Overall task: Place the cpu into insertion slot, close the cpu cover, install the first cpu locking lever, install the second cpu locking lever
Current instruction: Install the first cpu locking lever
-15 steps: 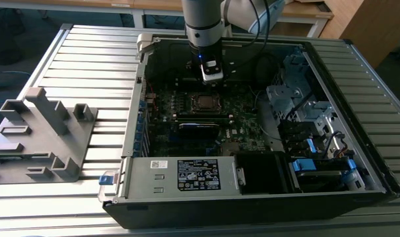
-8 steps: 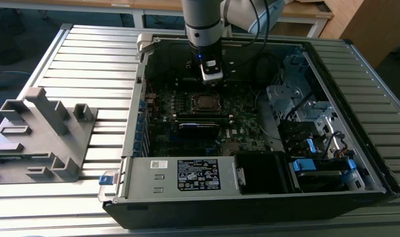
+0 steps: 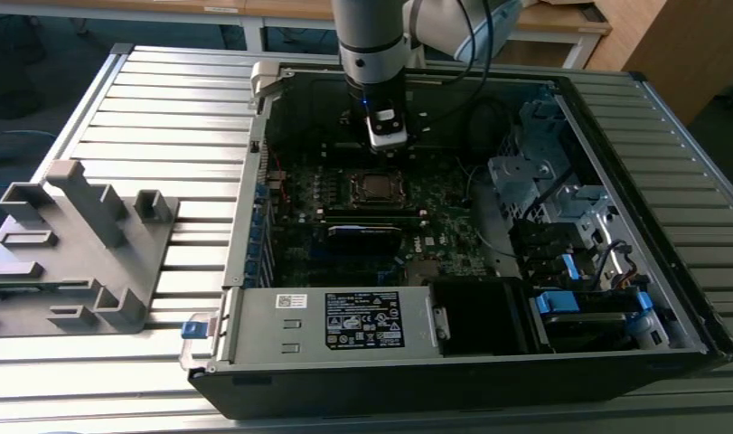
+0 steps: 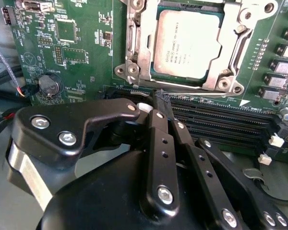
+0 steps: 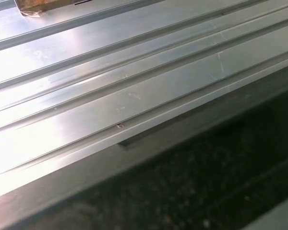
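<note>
- Ribbed metal tabletop (image 3: 161, 99) fills the frame edges in the exterior view, with an open computer case (image 3: 463, 235) lying on it at centre and a grey plastic fixture (image 3: 83, 249) at the left.
- And the cpu (image 4: 189, 44) is already down in the insertion slot (image 4: 153, 72), upper centre of the second wrist view; in the exterior view it sits mid-frame on the green motherboard (image 4: 81, 57).
- Around it, the cpu cover (image 4: 230, 72) looks lowered over the chip's edges, its silvery frame hugging the chip.
- A thin wire lever (image 4: 197, 94) runs along the socket's near edge, just ahead of the fingertips; whether it is latched, I cannot tell.
- The gripper (image 4: 158, 103) hovers right beside that lever, black fingers pinched together with nothing between them.
- Risk, as I read it: the tips are close to the memory slots (image 4: 221, 122) and small board parts, so a slip off the springy lever could scrape them.
- Pushing the lever off-line could also leave it missing its hook, letting the cover lift.
</note>
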